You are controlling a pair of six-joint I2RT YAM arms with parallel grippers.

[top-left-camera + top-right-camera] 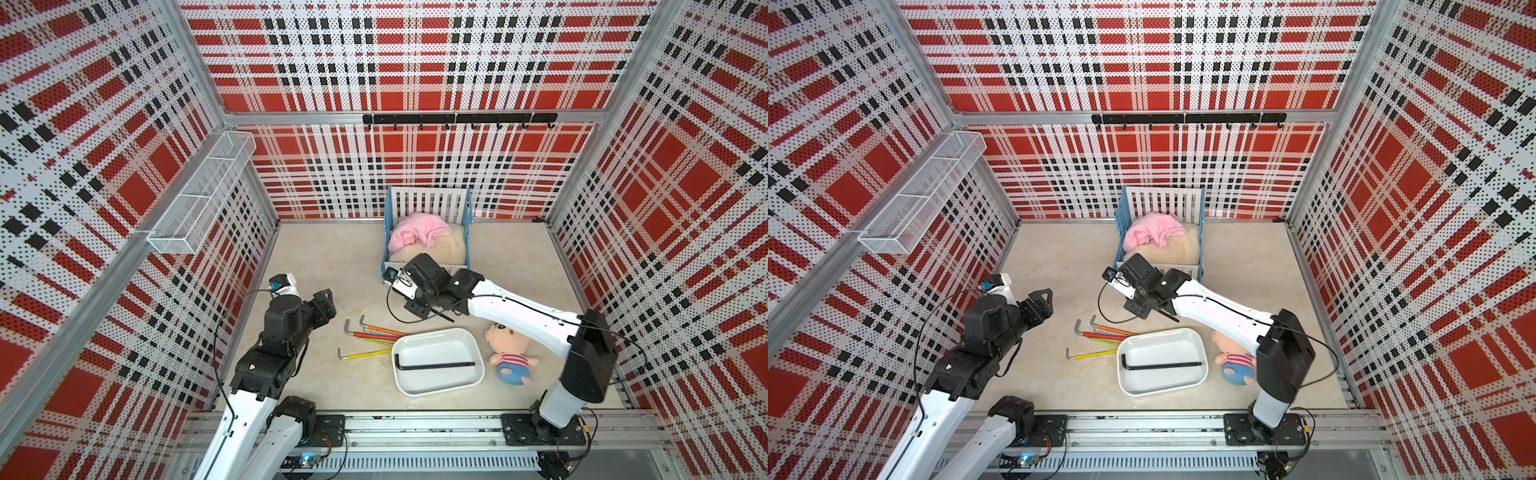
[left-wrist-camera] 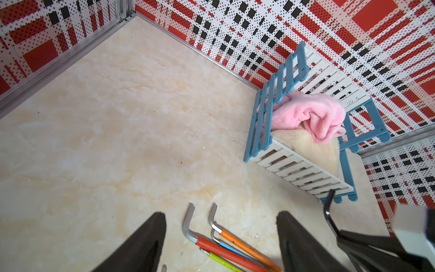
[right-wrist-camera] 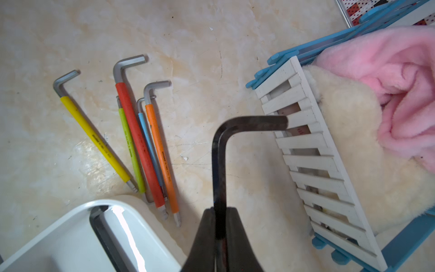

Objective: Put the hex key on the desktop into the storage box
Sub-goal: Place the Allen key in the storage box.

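Five coloured keys [image 3: 136,141] lay on the desktop [image 1: 324,249] just left of the box [image 1: 432,347], four bunched together and the yellow one [image 3: 94,139] a little apart, their straight ends reaching almost to the box's rim. One black key [image 1: 436,366] lay flat inside the box, along its length. The right gripper [image 3: 220,216] was clamped tight on a second black key [image 3: 217,164], holding it by the long shank above the desktop between the box and the crib [image 1: 428,199], the bent end pointing at the crib's white slats (close to them, though touching or not I could not tell). The left gripper [image 2: 221,214] hung empty with its jaws partly apart, above the bent ends of the coloured keys. A doll [image 1: 509,353] lay just right of the box, half under the right arm. A pink blanket [image 1: 419,232] was heaped in the crib, and a mesh basket [image 1: 199,195] hung on the left wall, well apart from it all.
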